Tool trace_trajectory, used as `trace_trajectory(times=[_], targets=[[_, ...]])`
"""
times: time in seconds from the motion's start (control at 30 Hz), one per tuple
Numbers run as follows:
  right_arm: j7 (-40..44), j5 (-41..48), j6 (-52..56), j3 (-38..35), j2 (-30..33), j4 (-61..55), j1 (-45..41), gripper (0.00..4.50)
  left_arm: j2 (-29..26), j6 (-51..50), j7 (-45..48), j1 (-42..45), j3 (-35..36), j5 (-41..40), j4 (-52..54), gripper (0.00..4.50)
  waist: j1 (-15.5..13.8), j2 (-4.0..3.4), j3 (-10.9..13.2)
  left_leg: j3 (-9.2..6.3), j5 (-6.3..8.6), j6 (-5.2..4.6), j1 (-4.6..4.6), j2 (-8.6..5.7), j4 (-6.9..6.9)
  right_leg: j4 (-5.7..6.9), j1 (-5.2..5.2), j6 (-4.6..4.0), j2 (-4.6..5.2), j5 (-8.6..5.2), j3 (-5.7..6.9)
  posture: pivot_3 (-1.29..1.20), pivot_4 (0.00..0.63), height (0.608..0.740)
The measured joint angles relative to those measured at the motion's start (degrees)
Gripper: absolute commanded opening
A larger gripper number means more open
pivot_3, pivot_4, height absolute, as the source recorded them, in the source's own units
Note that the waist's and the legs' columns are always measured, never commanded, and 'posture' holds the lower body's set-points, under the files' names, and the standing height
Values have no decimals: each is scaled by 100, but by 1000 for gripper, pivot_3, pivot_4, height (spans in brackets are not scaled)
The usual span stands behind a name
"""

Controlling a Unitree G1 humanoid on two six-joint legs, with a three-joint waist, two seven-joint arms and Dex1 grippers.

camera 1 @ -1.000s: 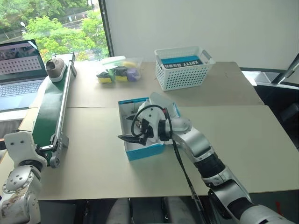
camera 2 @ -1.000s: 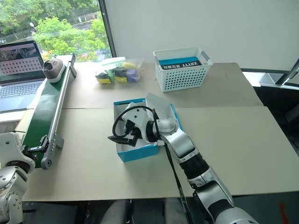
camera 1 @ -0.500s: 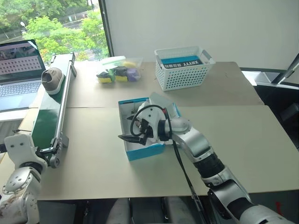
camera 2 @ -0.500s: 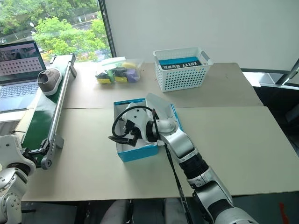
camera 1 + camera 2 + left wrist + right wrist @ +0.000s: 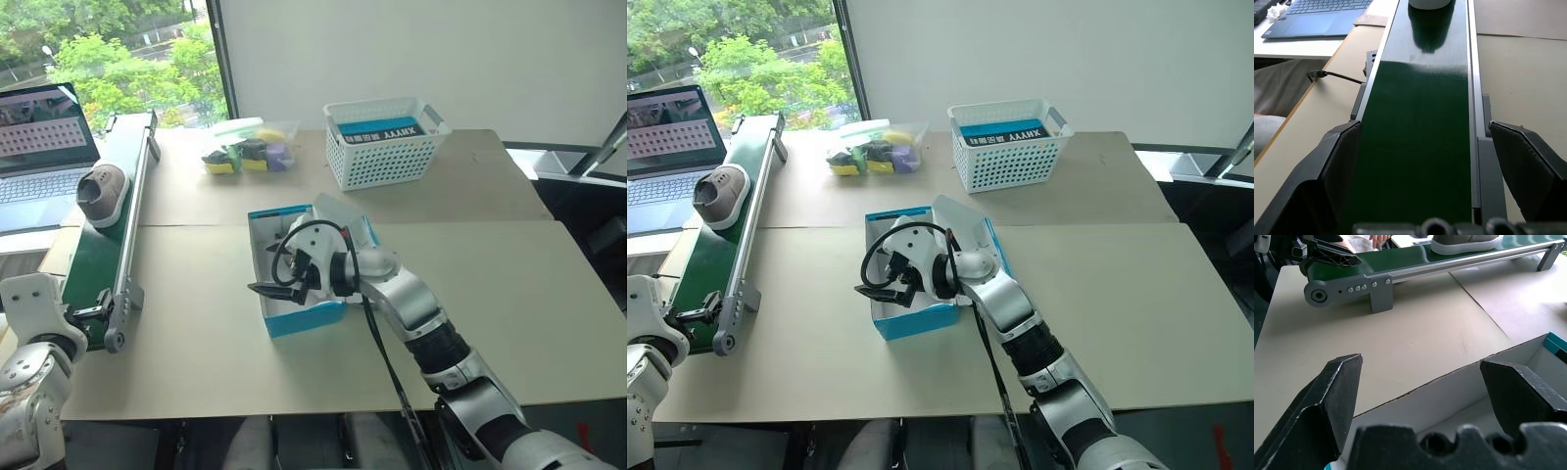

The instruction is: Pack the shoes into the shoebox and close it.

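Fingers of right gripper (image 5: pixel 1420 382) apart over shoebox (image 5: pixel 299 318) rim — left gripper (image 5: pixel 1422 156) spread, straddling green belt (image 5: pixel 1420 122).

Head stereo pair looks down and forward from above the table (image 5: pixel 509 294), both eyes sharing the blue shoebox (image 5: pixel 294 318), white basket (image 5: pixel 384 142), laptop (image 5: pixel 39 147) and green conveyor belt (image 5: pixel 108 245), with a slight sideways offset between them. Left wrist view sits low and close at the belt's near end, aimed along it toward the shoe (image 5: pixel 1431 4). Right wrist view hovers just over the shoebox wall, facing across the table to the same belt and shoe.
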State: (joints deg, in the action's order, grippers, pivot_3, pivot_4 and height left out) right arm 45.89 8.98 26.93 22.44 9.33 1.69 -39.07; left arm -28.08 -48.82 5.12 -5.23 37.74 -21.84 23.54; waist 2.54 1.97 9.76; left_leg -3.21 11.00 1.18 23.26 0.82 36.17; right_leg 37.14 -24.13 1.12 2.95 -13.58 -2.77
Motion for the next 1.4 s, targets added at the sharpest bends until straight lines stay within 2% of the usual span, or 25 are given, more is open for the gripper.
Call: trace_trajectory(times=[0.77, 0.97, 1.17, 1.27, 1.37, 1.4], targets=[[-63, -91, 101, -9, -51, -1, 114, 4500, 81, 513, 118, -92, 66, 148, -623, 4456, -2, 1, -1, 1, 0, 0, 0, -1, -2, 0, -1, -1, 3, 0, 0, 0, 150, 735], [-107, -90, 115, -43, -91, -1, 116, 4500, 78, 761, 241, 270, 9, 135, -1102, 4456, -22, 1, -1, 0, 0, 1, -1, -3, 0, 1, 1, 0, 4, 0, 2, 0, 150, 735], [-144, -90, 119, -65, -116, -1, 115, 4500, 326, 918, 262, 575, -72, 94, -1286, 4456, -34, 1, -1, 0, 0, 1, -1, -5, -2, 1, 1, 0, 7, 0, 2, 0, 150, 735], [-176, -90, 121, -84, -120, -1, 115, 4500, 491, 911, 240, 636, -69, 0, -1232, 3785, -77, 1, -1, -2, 0, 1, -1, -9, 1, 1, 6, 1, 13, 1, 5, 0, 150, 735], [-222, -89, 124, -95, -147, 0, 114, 4500, 563, 888, 234, 662, -100, -76, -1128, 2798, -127, 1, -1, -2, -1, 2, -4, -10, 3, 3, 8, 3, 13, 2, 7, 0, 150, 735], [-225, -89, 125, -104, -147, 0, 113, 4500, 564, 878, 230, 667, -100, -81, -1092, 2664, -144, 0, -2, -2, -2, 2, -6, -10, 3, 4, 8, 3, 13, 2, 7, 0, 150, 735]])
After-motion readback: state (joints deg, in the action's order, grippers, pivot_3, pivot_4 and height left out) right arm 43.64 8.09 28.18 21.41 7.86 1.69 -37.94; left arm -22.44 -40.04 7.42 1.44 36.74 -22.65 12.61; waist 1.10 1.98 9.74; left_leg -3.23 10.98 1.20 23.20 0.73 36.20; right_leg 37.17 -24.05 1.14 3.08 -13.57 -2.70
